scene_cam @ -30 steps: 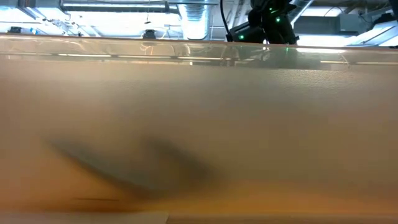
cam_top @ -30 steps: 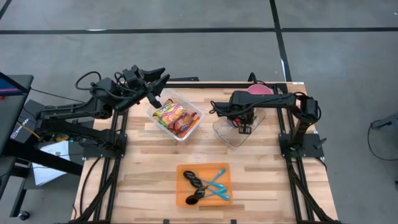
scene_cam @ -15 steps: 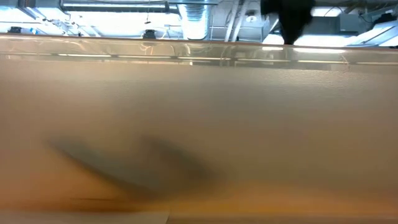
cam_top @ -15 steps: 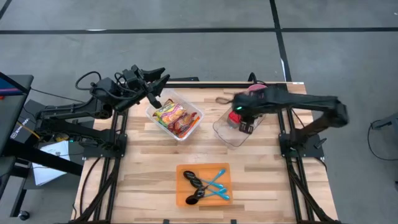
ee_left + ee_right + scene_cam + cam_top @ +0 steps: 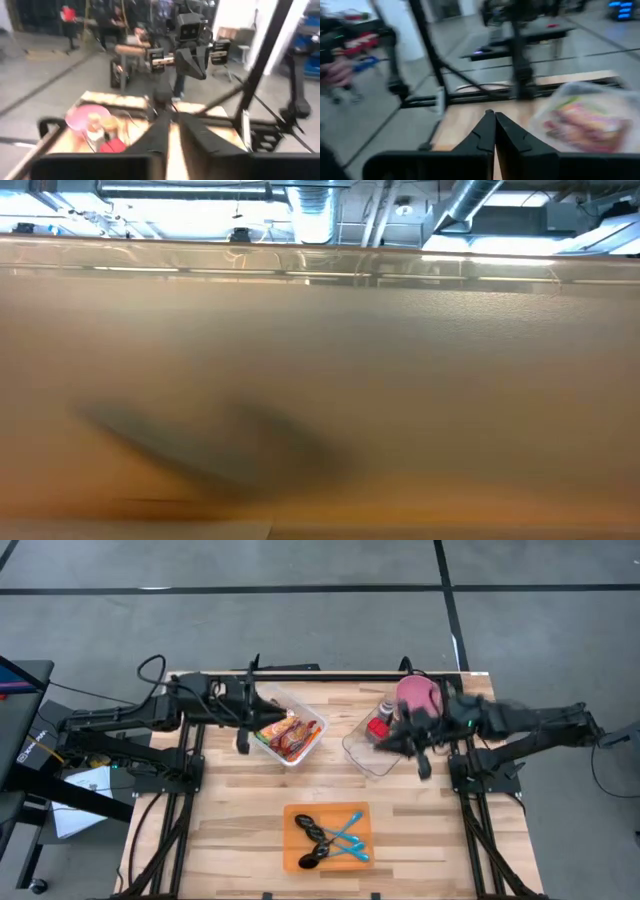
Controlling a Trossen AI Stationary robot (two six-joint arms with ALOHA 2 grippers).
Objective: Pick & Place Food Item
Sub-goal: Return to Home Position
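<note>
Both arms pull off the bins – sorting looks done.
Right gripper (image 5: 493, 114), fingers together w/ nothing in them, has risen over the clear tub (image 5: 362, 762); left gripper (image 5: 173, 115) has dropped nr the back-left corner – grip can't tell. Food packs (image 5: 285, 732) lie in the clear bin (image 5: 318, 724), back edge.

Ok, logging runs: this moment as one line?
left gripper closing, empty; right gripper shut, empty; packs in transparent container; spoons in orange bin

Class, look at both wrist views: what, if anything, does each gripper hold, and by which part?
Nothing. The left gripper is closing and the right gripper is shut; both are empty.
</note>
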